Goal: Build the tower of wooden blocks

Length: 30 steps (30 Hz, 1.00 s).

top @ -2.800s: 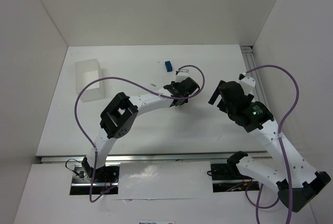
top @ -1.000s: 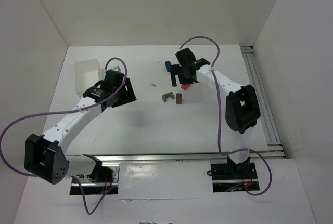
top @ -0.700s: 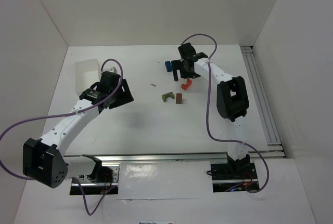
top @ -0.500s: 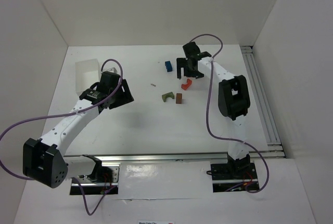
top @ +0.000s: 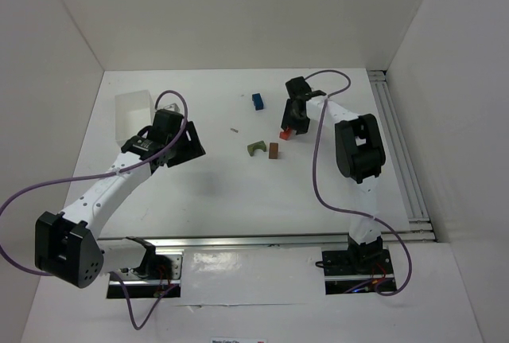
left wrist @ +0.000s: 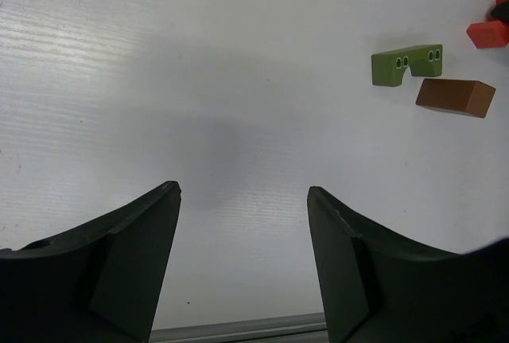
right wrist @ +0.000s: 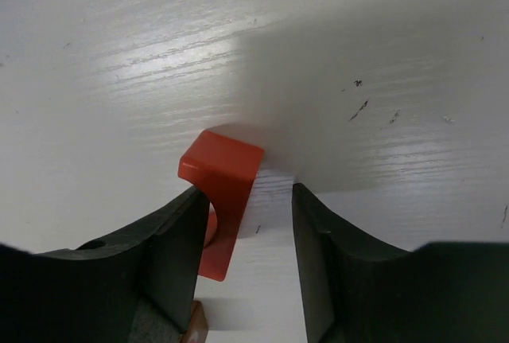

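The left gripper (left wrist: 242, 190) hangs over the bare white table (top: 215, 192). Its two black fingers are spread wide with nothing between them. The right gripper (right wrist: 248, 190) is down low at the far side, right over the red block (right wrist: 223, 172). Its fingers are partly apart. The red block sits between them, up against one finger. A strip of table shows between the block and the other finger, so the block is not pinched.

None of the blocks are stacked. From above, the blue block (top: 257, 102) lies by itself near the far edge, well apart from the others. The green arch block (top: 255, 149) and the brown block (top: 273, 150) lie just beside each other in the middle. The red block is near them, a bit farther back. A see-through box (top: 135, 116) stands at the far left. A tiny stick (top: 234, 129) lies between it and the blocks.

A white label (top: 231, 341) at the very bottom of the top view is cut off and too small to read.

The left wrist view shows small dark dots in two pairs on the face of the green arch, which the top view does not show. The right wrist view shows a round scoop cut in the red block, while from above the gripper hides most of that block. Only the top view shows the blue block and the box
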Available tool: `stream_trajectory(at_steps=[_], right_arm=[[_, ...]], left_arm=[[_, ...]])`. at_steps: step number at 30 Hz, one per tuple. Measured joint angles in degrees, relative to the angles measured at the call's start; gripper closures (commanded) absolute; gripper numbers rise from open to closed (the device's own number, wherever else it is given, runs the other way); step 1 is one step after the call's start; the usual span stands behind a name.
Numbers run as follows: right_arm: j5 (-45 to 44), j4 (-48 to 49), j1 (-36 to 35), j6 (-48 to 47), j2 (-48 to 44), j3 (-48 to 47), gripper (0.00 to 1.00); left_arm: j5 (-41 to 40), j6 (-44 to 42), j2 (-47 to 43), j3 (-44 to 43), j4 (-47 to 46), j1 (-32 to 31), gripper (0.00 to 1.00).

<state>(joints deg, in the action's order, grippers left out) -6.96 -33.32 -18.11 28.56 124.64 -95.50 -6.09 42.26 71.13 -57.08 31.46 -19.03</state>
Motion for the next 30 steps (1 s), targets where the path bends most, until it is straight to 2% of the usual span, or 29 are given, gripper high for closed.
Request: stream_trajectory(at_steps=[1, 3, 6, 9, 13, 15, 18, 21, 24, 30], right_arm=[[0.0, 0.2, 0.0, 0.4, 0.0, 0.1, 0.52], [0.0, 1.0, 0.0, 0.8, 0.0, 0.1, 0.69], [0.1, 1.7, 0.0, 1.4, -0.2, 0.1, 0.85], [0.7, 2.0, 0.1, 1.0, -1.1, 0.2, 0.87], [3.7, 3.3, 0.5, -0.8, -6.1, 2.7, 0.89], [5.5, 4.2, 0.9, -1.9, -10.1, 4.4, 0.89], [12.8, 7.5, 1.8, -4.5, -16.2, 6.4, 0.89], [20.9, 9.8, 2.4, -6.5, -20.3, 6.2, 0.89], [26.9, 10.7, 2.0, -8.8, -20.7, 4.7, 0.87], [32.1, 10.1, -2.8, -12.7, -18.4, 2.0, 0.86]], left_arm=[[0.0, 0.0, 0.0, 0.0, 0.0, 0.0, 0.22], [0.0, 0.0, 0.0, 0.0, 0.0, 0.0, 0.22], [0.3, 0.0, 0.0, 0.0, 0.0, 0.0, 0.22], [1.7, -0.4, 0.0, 0.0, 0.0, 0.0, 0.24], [3.0, -3.2, 2.4, -3.6, 0.7, -2.2, 0.18], [5.5, -4.7, 4.8, -7.0, 0.5, -3.4, 0.16], [12.1, -6.6, 8.7, -11.6, -2.0, -3.9, 0.13], [19.1, -7.9, 13.5, -16.2, -3.4, -2.1, 0.13], [25.2, -7.9, 18.1, -20.2, -4.5, 0.9, 0.13], [34.8, -6.2, 24.4, -27.5, -6.3, 5.9, 0.12]])
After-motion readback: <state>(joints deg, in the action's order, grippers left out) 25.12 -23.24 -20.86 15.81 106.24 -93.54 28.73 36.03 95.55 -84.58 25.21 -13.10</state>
